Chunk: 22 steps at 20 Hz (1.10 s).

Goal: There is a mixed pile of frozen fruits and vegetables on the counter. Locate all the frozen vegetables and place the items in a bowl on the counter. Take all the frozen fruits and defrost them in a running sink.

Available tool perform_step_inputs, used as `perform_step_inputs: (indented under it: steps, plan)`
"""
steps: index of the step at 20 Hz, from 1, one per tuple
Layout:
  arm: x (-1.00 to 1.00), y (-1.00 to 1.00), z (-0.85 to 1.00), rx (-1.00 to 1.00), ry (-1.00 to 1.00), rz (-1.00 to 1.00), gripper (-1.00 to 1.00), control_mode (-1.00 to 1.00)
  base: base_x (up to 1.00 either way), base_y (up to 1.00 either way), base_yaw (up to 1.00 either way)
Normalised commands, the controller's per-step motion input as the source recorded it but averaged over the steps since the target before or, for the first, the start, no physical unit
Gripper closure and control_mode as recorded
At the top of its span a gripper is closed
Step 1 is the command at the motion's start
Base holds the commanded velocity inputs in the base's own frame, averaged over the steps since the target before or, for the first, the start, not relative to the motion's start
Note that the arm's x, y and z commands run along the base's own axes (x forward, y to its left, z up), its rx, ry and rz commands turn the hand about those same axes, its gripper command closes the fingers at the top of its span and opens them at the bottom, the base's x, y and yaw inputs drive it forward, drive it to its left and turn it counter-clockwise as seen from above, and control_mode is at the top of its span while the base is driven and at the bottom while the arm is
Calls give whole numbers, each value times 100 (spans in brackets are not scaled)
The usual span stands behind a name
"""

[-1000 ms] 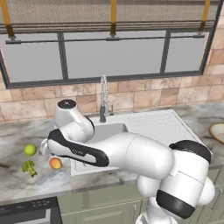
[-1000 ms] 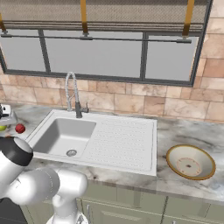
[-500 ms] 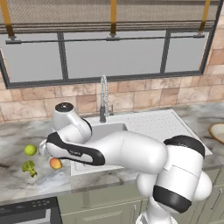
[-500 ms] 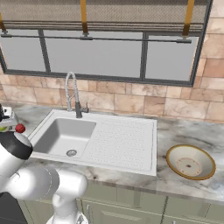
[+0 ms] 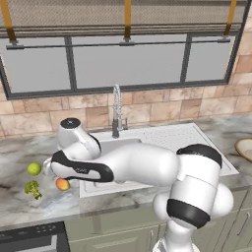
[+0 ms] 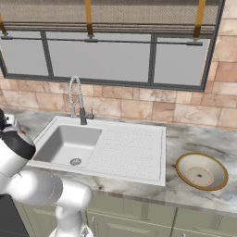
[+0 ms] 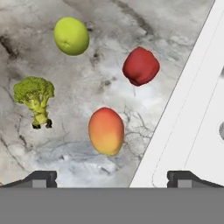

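Four loose pieces [image 7: 106,130] — seemingly apart

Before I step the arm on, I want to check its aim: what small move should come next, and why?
Probably lower the open gripper toward the orange-red fruit. In the hand view that fruit lies nearest the fingertips, just beside the sink edge, apart from the red piece, the broccoli and the green fruit. Nothing is held, so a short descent looks like the simplest start.
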Motion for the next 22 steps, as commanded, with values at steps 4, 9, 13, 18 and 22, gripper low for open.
perform_step_inputs:
  steps: [4, 9, 13, 18, 22]
  plan:
    - [5, 8, -15, 0, 0, -2, -100, -100, 0, 0, 0]
    - [0, 5, -15, 0, 0, -2, -100, -100, 0, 0, 0]
    - [0, 1, -15, 0, 0, -2, -100, -100, 0, 0, 0]
    - [6, 2, -19, 0, 0, -2, -100, -100, 0, 0, 0]
    - [8, 5, -20, 0, 0, -3, -100, -100, 0, 0, 0]
